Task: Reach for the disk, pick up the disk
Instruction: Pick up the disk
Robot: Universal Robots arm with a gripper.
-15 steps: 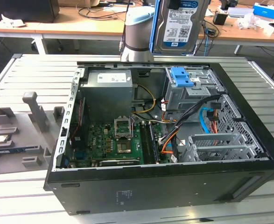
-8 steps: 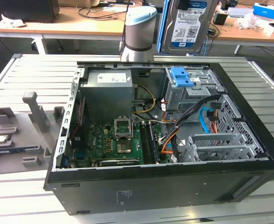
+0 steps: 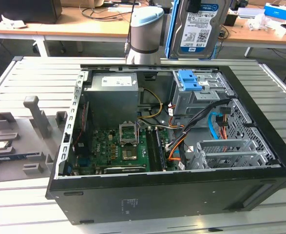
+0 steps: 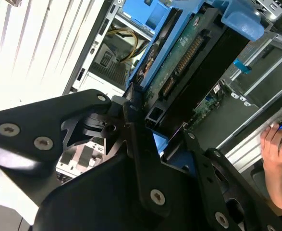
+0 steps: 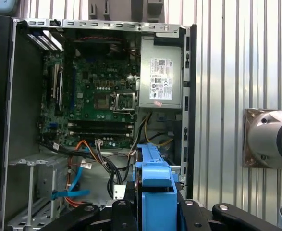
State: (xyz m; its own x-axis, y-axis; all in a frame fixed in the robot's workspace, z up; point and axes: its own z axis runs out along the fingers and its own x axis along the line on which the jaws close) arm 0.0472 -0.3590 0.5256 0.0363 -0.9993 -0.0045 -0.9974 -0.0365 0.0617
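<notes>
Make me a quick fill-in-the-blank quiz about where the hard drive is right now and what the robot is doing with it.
1. The disk hangs ____ the open computer case, not inside it.
2. The plastic rails along the disk's edges are coloured ____.
3. In the first wrist view, the tool is ____ on the disk.

Missing words: above; blue; shut.

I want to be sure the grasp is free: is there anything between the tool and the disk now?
Nothing visible stands between them. The tool is closed on the disk, gripping it at its blue rails, and the disk hangs in the air above the open computer case.
</notes>
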